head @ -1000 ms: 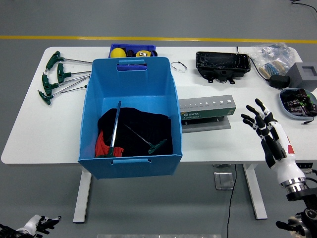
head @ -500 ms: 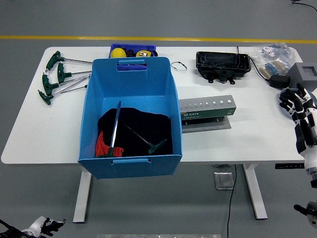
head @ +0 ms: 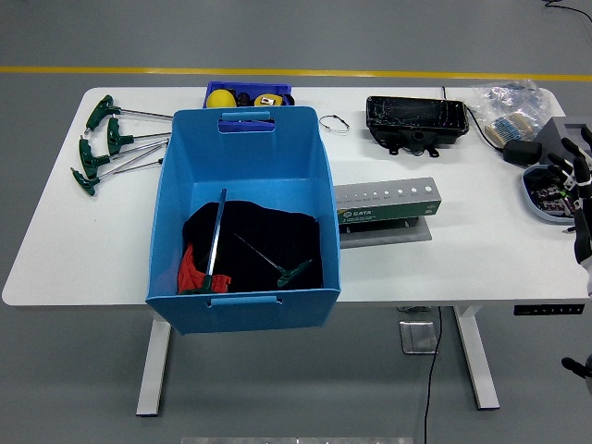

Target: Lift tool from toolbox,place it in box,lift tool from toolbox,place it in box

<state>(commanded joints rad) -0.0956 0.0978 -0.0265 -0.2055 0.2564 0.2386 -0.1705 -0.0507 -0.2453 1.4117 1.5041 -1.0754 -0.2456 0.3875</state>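
My right hand (head: 577, 180) has slid away to the right. A second ago it hung over the table's right side, close to the grey tool holder (head: 386, 209). Now it sits at the picture's right edge, above a small grey dish (head: 536, 196) of little parts. I see only a few fingers. They look loose and spread, and they hold nothing. My left hand was low in the corner before. Now it is out of the picture.

I think this means the putting-in part is done, or I am taking a break. Two green-handled tools lie in the big blue box (head: 242, 222), on top of a black cloth (head: 264, 239) with a bit of red cloth (head: 190, 269) beside it. The long tool (head: 215, 242) lies along the left side. The short tool (head: 276, 263) lies slanted to its right. Neither has moved.

The grey tool holder stands just right of the box, and its holes look empty. More green-handled tools (head: 111, 143) lie in a bunch on the table, left of the box. If I need another one, my right hand is far from them, and the tall blue box is in the way.

Behind the box sits a small blue tray (head: 248, 94) with a yellow thing in it. A black case (head: 415, 121), a bag (head: 507, 106) and a grey block (head: 566, 139) sit at the far right.
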